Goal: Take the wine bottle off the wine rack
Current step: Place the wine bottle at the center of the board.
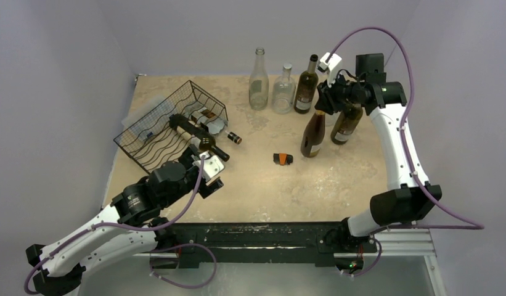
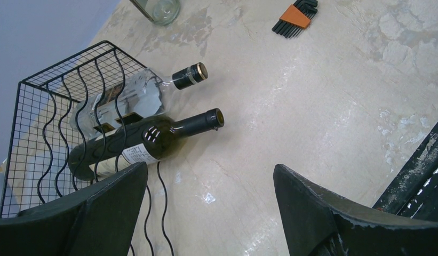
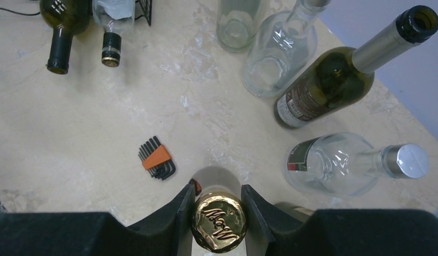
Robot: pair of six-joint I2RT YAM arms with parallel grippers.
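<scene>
- Your wine bottle point(image 2: 142, 140) lay on its side in the wine rack point(image 2: 40, 133), near the far-left corner of the bench point(image 1: 269, 191). Its neck poked out of the rack's open side towards the middle of the bench.
- It was dark green glass, with a pale label around the body and a black sleeve on the neck.
- A clear bottle point(image 2: 128, 98) with a black-and-gold cap lay just beside it in the rack, on the far side, pointing the same way.
- The rack was black wire, with mesh walls and wavy wires crossing over the bottles.
- Your left claw point(image 2: 208, 186) hovered at the rack's near side, close to the dark bottle, its fingers wide apart with nothing between them.
- Your right claw point(image 3: 218, 200) was clamped on the top of a gold-capped bottle point(image 3: 219, 224), which it was carrying in front of other upright bottles near the far-right corner.
- An orange hex-key set point(image 1: 282, 159) lay around the middle of the bench.
</scene>
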